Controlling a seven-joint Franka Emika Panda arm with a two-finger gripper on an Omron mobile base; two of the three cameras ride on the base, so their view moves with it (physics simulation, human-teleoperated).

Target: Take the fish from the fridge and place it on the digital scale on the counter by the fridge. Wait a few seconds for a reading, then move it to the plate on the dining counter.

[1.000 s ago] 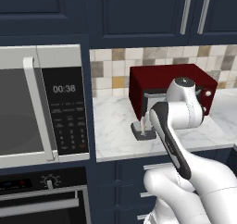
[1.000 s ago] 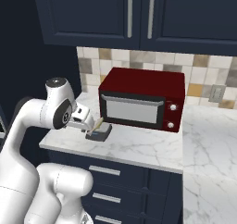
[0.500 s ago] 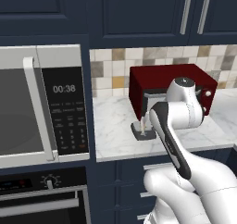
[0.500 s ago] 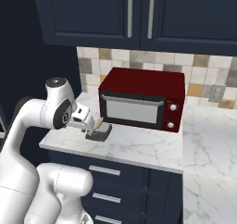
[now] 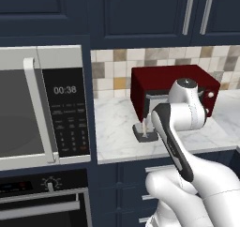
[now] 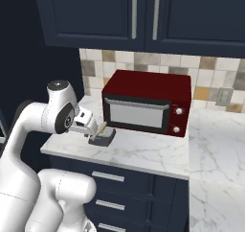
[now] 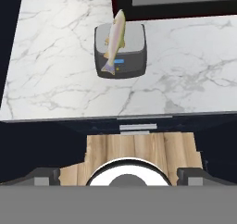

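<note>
A small pale fish [image 7: 114,41] lies on a flat dark-grey digital scale [image 7: 134,56], stretched lengthwise across the platform with its tail hanging over the scale's front part, where a small blue display shows. The scale sits on a white marble worktop [image 7: 55,70], just in front of a big dark-red toaster oven [image 6: 147,103] that stands against a tiled wall of beige, grey and ochre squares. In the hand view the end effector's two dark fingertips [image 7: 44,176] sit far apart at the bottom corners, spread wide and holding nothing, well back from the fish and the scale, with the worktop's front edge and a strip of wooden floor [image 7: 139,151] between them. In the right base view the end effector [image 6: 94,128] is close to the scale [image 6: 103,138], near the left front corner of the red oven. In the left base view the white arm [image 5: 180,123] bends in front of the oven [image 5: 166,87] and covers only the right edge of the scale [image 5: 140,133]. To the left in that view is a built-in microwave [image 5: 40,104] whose display reads 00:38. Navy cupboards hang above the worktop and navy drawers [image 6: 119,188] with silver handles run below it.
</note>
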